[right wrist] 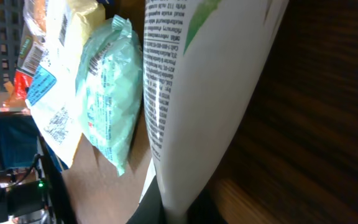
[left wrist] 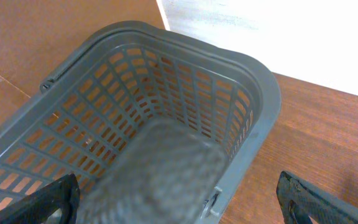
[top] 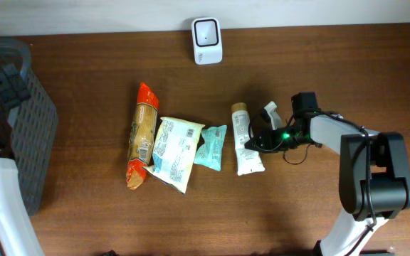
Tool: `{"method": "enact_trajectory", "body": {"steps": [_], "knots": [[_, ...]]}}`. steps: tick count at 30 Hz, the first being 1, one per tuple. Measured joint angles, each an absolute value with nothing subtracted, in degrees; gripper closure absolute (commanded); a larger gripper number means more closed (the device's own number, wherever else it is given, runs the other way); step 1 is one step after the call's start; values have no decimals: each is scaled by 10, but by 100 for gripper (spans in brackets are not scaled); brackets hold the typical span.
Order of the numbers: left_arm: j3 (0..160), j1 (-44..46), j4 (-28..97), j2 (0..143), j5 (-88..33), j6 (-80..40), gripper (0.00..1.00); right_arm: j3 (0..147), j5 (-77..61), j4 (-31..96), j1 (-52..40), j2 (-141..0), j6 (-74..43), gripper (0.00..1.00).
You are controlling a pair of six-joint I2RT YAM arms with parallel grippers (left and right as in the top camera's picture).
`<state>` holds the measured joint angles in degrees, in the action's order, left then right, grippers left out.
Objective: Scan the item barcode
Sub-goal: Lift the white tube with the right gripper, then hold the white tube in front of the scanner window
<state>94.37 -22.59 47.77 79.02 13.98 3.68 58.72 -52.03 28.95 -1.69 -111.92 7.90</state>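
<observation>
My right hand (top: pixel 263 139) is closed down tight at centre right of the overhead view. As far as I can judge, it pinches the thin side edge of the white tube (top: pixel 246 146), which lies flat on the desk (top: pixel 319 213) with its cap toward the top of the frame. In the wrist view the tube's small print runs in a narrow strip down its left side, yet I cannot pick out a barcode on the face that shows. I should lift slowly and check that the grip holds before I turn it, since so narrow a pinch on a soft tube may slip or let it swing. Just beside the tube, toward the left of the frame, lies the mint-green packet (top: pixel 211 147), so I would raise straight up rather than drag sideways. Beyond it lie the white and yellow bag (top: pixel 173 153) and the orange snack packet (top: pixel 141 135). The white scanner (top: pixel 207 40) stands at top centre, well apart, and I should bring the barcode square to its dark window. My left hand (left wrist: pixel 179 205) hangs wide open and empty over the grey basket (top: pixel 27 135) at far left
</observation>
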Motion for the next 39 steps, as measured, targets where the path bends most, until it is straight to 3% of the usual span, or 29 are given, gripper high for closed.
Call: {"method": "enact_trajectory", "body": {"steps": [4, 13, 18, 24, 29, 32, 37, 39], "knots": [[943, -226, 478, 790, 140, 37, 1, 587, -556, 326, -17, -1095, 88, 96], [944, -226, 477, 790, 140, 37, 1, 610, -649, 329, -17, -805, 80, 96], [944, -226, 478, 790, 140, 37, 1, 610, -656, 325, -17, -712, 35, 96], [944, -226, 477, 790, 140, 37, 1, 609, -656, 306, -17, -708, -9, 96], [944, -226, 477, 790, 140, 37, 1, 613, -641, 212, -28, -716, -134, 96], [943, -226, 477, 790, 140, 37, 1, 705, -556, 328, -83, -781, -142, 96], [943, -226, 477, 790, 140, 37, 1, 1096, -315, 599, -200, -1027, -48, 96], [943, -226, 476, 790, 140, 37, 1, 1193, -237, 618, -227, -1095, -21, 96]]}}
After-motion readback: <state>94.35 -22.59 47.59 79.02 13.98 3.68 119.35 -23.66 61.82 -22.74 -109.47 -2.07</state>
